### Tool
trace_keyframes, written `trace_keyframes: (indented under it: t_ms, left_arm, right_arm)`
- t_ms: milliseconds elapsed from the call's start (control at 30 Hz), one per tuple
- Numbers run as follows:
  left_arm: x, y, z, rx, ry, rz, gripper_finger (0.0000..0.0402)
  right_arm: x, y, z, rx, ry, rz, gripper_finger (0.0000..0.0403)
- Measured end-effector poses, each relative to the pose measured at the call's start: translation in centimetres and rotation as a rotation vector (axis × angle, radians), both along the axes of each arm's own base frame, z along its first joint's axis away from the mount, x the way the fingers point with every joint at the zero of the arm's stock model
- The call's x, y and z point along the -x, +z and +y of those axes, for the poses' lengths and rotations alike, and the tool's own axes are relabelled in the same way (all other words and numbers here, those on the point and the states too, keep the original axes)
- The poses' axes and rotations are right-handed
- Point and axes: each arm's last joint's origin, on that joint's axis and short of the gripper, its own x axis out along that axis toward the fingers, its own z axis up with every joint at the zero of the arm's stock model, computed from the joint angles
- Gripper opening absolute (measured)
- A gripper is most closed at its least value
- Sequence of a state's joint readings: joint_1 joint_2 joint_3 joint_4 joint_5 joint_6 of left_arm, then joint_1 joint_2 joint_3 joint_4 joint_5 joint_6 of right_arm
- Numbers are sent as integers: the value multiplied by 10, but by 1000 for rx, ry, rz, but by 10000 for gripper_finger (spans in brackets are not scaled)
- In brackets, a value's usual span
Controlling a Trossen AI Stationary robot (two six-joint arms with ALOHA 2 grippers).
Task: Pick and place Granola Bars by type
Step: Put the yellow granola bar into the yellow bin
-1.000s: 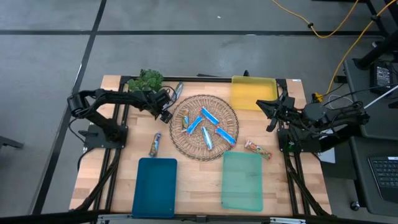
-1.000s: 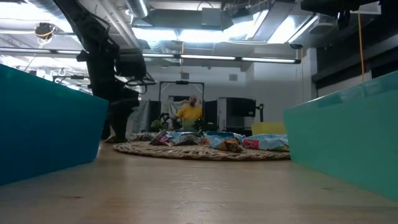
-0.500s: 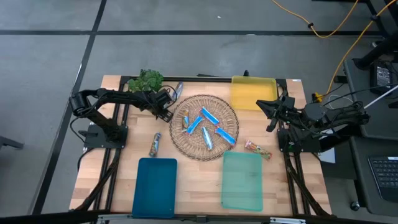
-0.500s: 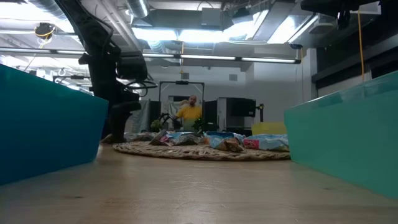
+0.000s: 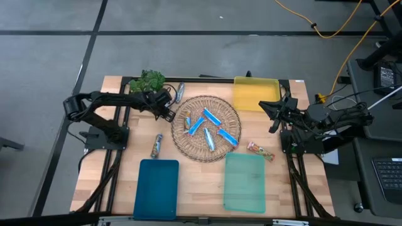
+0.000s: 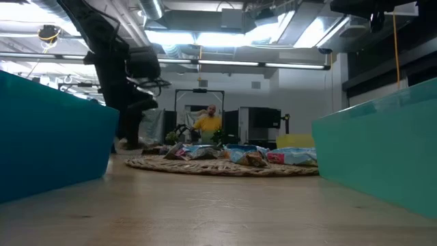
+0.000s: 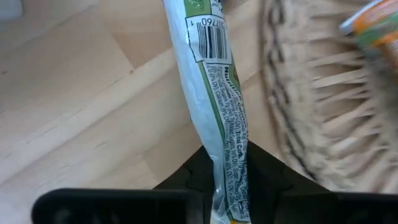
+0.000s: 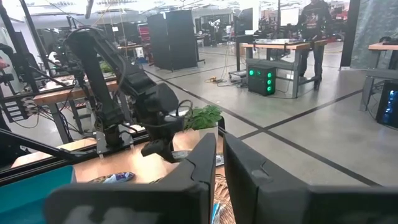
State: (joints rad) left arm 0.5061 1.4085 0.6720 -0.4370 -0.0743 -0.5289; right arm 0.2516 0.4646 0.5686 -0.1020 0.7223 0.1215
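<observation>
A silvery granola bar (image 7: 214, 81) lies beside the far left rim of the round wicker mat (image 5: 233, 112); in the high view the same bar (image 5: 179, 91) shows near the green sprig. My left gripper (image 7: 225, 149) is on it, shut on its near end. Several blue bars (image 5: 211, 117) and an orange one (image 5: 186, 121) lie on the mat. Another silvery bar (image 5: 156, 145) lies on the table left of the mat, and an orange-brown bar (image 5: 260, 150) lies to its right. My right gripper (image 8: 219, 155) hangs shut and level over the table's right side, holding nothing. My left gripper pinches one end of the silvery bar (image 7: 222, 134) between its two fingers, coming steeply from above. The fingers close on the wrapper's long side edges, and the bar runs on away from them. I cannot tell whether its far end (image 7: 199, 12) rests on the wood.
A yellow tray (image 5: 256, 93) stands at the far right, a blue tray (image 5: 157, 188) at the near left and a green tray (image 5: 245, 182) at the near right. A leafy sprig (image 5: 149, 80) sits at the far left. A person stands far behind the table.
My left gripper has shut on the silvery bar's end and has risen a little beside the mat's far left rim. The right arm has kept still.
</observation>
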Motion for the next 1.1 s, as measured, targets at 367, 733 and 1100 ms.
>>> trace_keyframes:
  t_ms: [367, 733, 1100]
  left_arm:
    - [-17, 67, -15, -127, -114, -227, 56]
    - [-53, 167, -38, -329, -421, -472, 56]
    - [-66, 222, -71, -412, -557, -611, 56]
  right_arm:
    - [0, 0, 0, -3, 1, -1, 35]
    - [0, 0, 0, -5, 17, -3, 35]
    - [-7, 1, 6, -47, 167, -34, 60]
